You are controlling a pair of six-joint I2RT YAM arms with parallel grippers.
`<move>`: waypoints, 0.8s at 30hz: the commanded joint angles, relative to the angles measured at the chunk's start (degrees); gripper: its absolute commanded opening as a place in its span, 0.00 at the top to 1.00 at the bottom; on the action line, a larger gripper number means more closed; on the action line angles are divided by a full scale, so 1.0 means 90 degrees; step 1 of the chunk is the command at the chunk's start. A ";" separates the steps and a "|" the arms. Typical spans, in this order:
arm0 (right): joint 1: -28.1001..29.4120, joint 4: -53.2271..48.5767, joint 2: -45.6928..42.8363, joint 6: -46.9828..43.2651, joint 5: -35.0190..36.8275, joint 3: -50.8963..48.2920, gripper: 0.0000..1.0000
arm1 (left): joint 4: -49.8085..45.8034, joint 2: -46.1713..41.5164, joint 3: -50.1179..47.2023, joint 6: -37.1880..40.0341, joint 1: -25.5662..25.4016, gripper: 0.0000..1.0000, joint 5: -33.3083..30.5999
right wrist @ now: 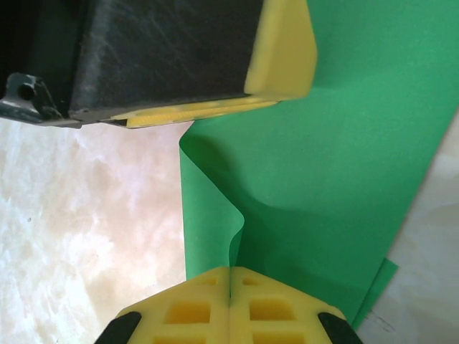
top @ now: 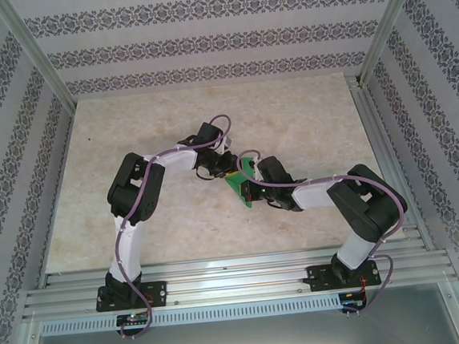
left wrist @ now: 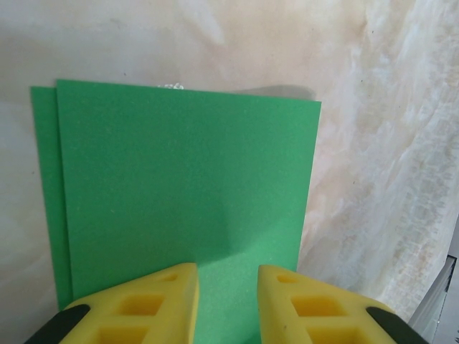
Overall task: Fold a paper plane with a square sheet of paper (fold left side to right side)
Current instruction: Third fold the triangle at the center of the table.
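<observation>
Where the right gripper [right wrist: 229, 274] is seen from its own wrist, its two yellow fingers [right wrist: 193, 312] are pressed fully together, and a raised pucker of the square sheet of paper [right wrist: 330, 165] is pinched between their tips. The green paper is drawn up into a soft ridge just ahead of that pinch, while the rest of it lies flatter beyond. A second layer of the same paper is seen peeping out under the lower right edge.

The left gripper [left wrist: 228, 290] is held with its fingers apart, and a strip of green is seen in the gap between them. No paper is clamped by these fingers. They are set low over the near edge of the sheet, and it seems likely, though it cannot be told for certain, that their tips are resting on it. From this wrist the sheet is seen folded over on itself, the upper layer slightly offset so that a narrow band of the lower layer is left showing along the left side.

From above, the paper is found near the middle of the pale marbled table [top: 131, 148], between the two grippers and largely covered by them. The left arm [top: 135, 192] is raised at the elbow and bent inward to the right, its wrist turned down over the sheet. The right arm [top: 361, 205] is folded likewise and reached in to the left, its gripper brought low onto the paper's near right part, just beside the left gripper.
</observation>
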 commanded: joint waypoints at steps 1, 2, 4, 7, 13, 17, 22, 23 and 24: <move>-0.0081 0.0291 -0.0018 0.0074 -0.0184 -0.0108 1.00 | -0.0293 0.0265 0.0036 0.0183 -0.0093 0.71 -0.0224; -0.0100 0.0283 -0.0035 0.0067 -0.0190 -0.0108 1.00 | -0.0300 0.0270 0.0050 0.0185 -0.0095 0.71 -0.0228; -0.0148 0.0278 -0.0042 0.0040 -0.0235 -0.0080 1.00 | -0.0313 0.0301 0.0066 0.0186 -0.0094 0.71 -0.0238; -0.0254 0.0229 0.0020 -0.0020 -0.0316 -0.0013 1.00 | -0.0327 0.0305 0.0091 0.0186 -0.0101 0.71 -0.0229; -0.0342 0.0078 0.0231 -0.0078 -0.0356 0.0112 1.00 | -0.0395 0.0310 0.0165 0.0197 -0.0116 0.71 -0.0241; -0.0386 0.0155 0.0368 -0.0044 -0.0459 0.0098 1.00 | -0.0409 0.0300 0.0172 0.0205 -0.0123 0.71 -0.0247; -0.0384 0.0229 0.0466 0.0025 -0.0434 0.0020 1.00 | -0.0422 0.0309 0.0172 0.0222 -0.0136 0.71 -0.0257; -0.0392 0.0234 0.0462 0.0039 -0.0392 -0.0007 1.00 | -0.0420 0.0310 0.0169 0.0223 -0.0134 0.71 -0.0258; -0.0401 0.0239 0.0460 0.0035 -0.0352 -0.0028 1.00 | -0.0428 0.0309 0.0177 0.0225 -0.0131 0.71 -0.0257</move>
